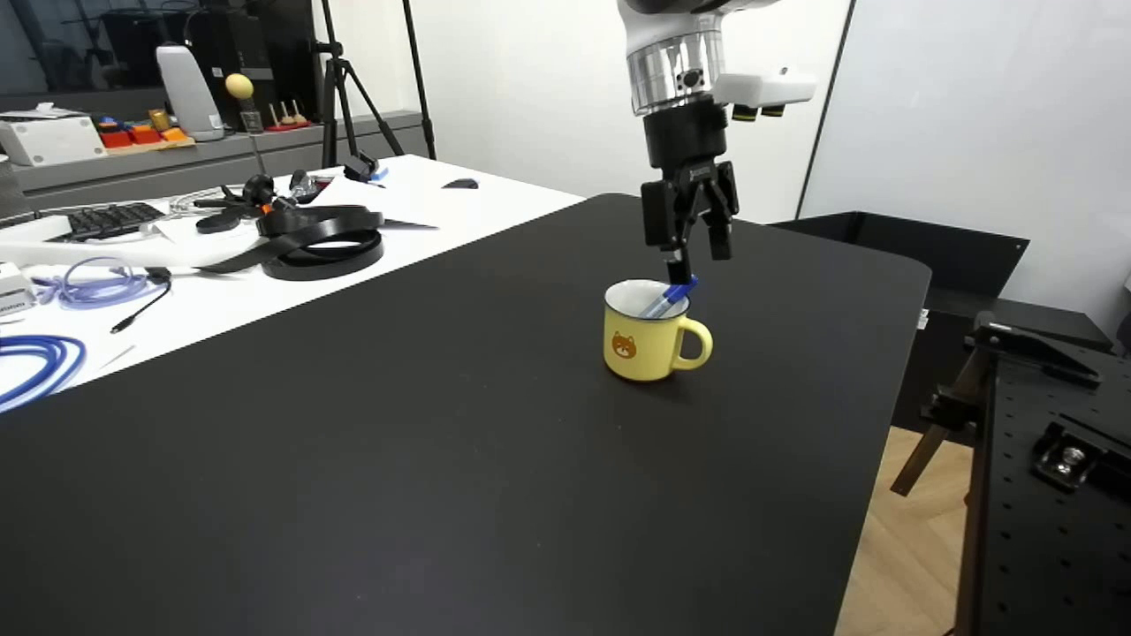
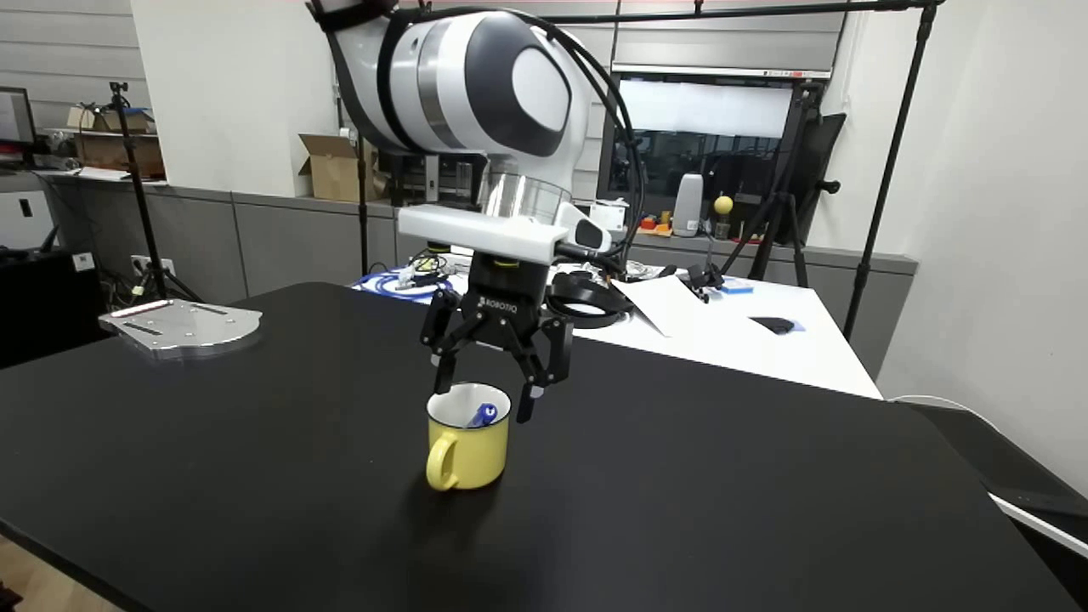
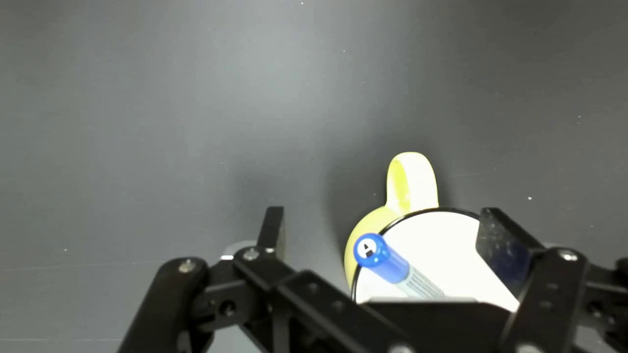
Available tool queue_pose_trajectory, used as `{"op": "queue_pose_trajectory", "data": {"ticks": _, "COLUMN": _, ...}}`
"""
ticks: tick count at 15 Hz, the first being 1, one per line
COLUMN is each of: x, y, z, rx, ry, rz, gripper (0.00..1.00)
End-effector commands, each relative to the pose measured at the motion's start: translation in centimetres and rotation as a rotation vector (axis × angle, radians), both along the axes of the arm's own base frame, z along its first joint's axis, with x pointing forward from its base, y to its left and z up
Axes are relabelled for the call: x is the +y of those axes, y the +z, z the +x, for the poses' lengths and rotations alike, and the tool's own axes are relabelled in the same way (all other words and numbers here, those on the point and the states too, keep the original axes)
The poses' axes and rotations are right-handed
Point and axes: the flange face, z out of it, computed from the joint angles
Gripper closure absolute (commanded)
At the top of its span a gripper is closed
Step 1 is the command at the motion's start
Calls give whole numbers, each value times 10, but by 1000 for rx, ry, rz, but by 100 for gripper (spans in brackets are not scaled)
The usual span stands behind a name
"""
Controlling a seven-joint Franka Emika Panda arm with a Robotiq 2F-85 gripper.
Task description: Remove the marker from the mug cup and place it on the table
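- In an exterior view, here's the gripper (image 1: 700, 258) just above the mug cup (image 1: 641, 349), fingers spread; the marker (image 1: 680, 290) leans inside, lower end hidden. The black table (image 1: 398, 459) stretches wide around, edges well apart.
- In an exterior view, just the marker's blue end (image 2: 485, 414) shows; one fingertip (image 2: 444, 378) seems close to the rim, hard to judge.
- Wrist view: the gripper's body covers part of the mug's mouth, blue end between the parted fingers.
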Motion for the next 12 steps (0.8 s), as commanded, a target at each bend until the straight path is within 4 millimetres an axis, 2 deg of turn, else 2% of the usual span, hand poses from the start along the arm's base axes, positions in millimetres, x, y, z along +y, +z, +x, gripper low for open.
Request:
{"op": "queue_pose_trajectory", "data": {"ticks": 1, "x": -7, "y": -4, "z": 10, "rx": 0, "ry": -19, "rz": 2, "gripper": 26}}
{"op": "queue_pose_trajectory", "data": {"ticks": 11, "x": -14, "y": -13, "z": 19, "rx": 2, "ry": -28, "rz": 4, "gripper": 96}}
{"op": "queue_pose_trajectory", "data": {"ticks": 12, "x": -14, "y": -13, "z": 21, "rx": 1, "ry": -26, "rz": 4, "gripper": 98}}
